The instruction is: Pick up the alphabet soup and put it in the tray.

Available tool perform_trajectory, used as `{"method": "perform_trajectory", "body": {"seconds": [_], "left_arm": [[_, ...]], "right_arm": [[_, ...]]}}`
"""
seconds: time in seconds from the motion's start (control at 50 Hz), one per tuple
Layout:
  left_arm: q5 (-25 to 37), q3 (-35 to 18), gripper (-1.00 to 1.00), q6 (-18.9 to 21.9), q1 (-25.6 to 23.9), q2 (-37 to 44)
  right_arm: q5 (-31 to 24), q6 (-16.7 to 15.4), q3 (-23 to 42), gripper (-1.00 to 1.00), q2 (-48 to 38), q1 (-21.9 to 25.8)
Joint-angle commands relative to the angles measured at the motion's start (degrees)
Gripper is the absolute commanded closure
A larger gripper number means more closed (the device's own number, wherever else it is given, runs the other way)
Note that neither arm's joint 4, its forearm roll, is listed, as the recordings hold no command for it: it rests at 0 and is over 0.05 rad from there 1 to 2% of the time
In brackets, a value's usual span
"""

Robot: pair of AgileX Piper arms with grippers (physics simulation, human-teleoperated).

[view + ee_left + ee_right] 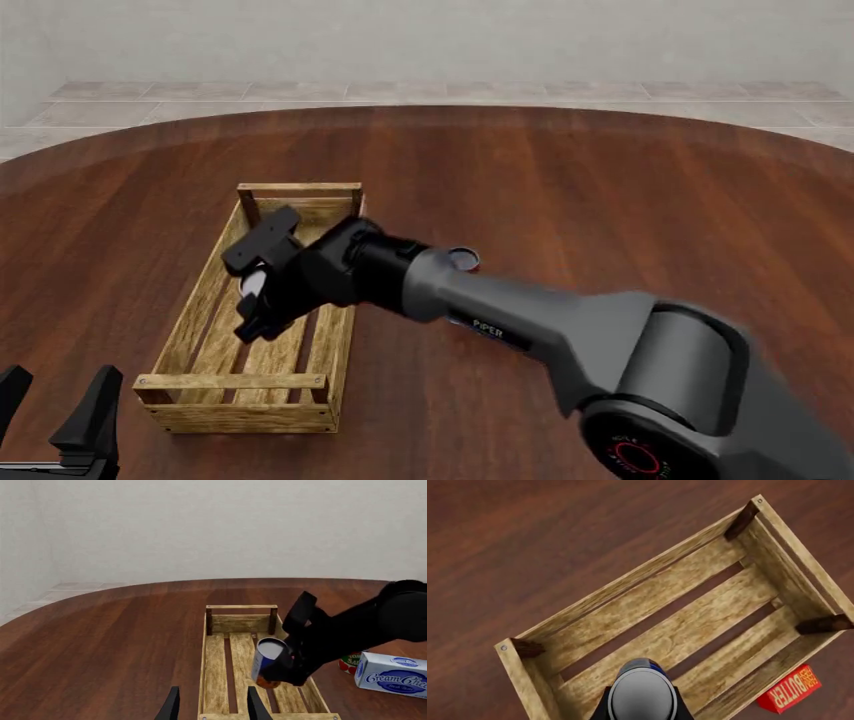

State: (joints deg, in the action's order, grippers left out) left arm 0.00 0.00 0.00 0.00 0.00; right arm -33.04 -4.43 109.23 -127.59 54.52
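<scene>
- A dark wood bench (601, 190) stands before a pale wall, carrying the tray (200, 320).
- The right claw (264, 285) is clamped on the alphabet soup (267, 661), holding it tilted above the tray's slats, inside its walls.
- The left claw (212, 706) hangs spread apart and holding nothing, just beyond the tray's near end.
- A cream cheese box (392, 674) lies beside the tray.

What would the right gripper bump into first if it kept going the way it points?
Probably the slatted floor of the long light-wood tray. The right gripper holds the blue-and-orange alphabet soup can pointing down into it, so the can would likely touch first.
</scene>
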Motion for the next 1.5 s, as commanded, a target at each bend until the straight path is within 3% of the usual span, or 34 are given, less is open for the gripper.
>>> {"method": "perform_trajectory", "body": {"seconds": [0.02,0.38,1.2,1.22,1.5], "left_arm": [[0.0,0.0,-1.0,0.0,0.0,0.0],[0.0,0.0,-1.0,0.0,0.0,0.0],[0.0,0.0,-1.0,0.0,0.0,0.0],[0.0,0.0,-1.0,0.0,0.0,0.0],[0.0,0.0,-1.0,0.0,0.0,0.0]], "right_arm": [[0.97,2.04,0.79,1.0,-1.63,0.31],[3.25,4.83,-0.03,1.0,-4.27,0.88],[3.99,7.1,0.17,1.0,-7.43,0.73],[4.03,7.16,0.17,-1.0,-7.51,0.69],[3.42,6.49,-0.19,-1.0,-5.23,0.67]]}}
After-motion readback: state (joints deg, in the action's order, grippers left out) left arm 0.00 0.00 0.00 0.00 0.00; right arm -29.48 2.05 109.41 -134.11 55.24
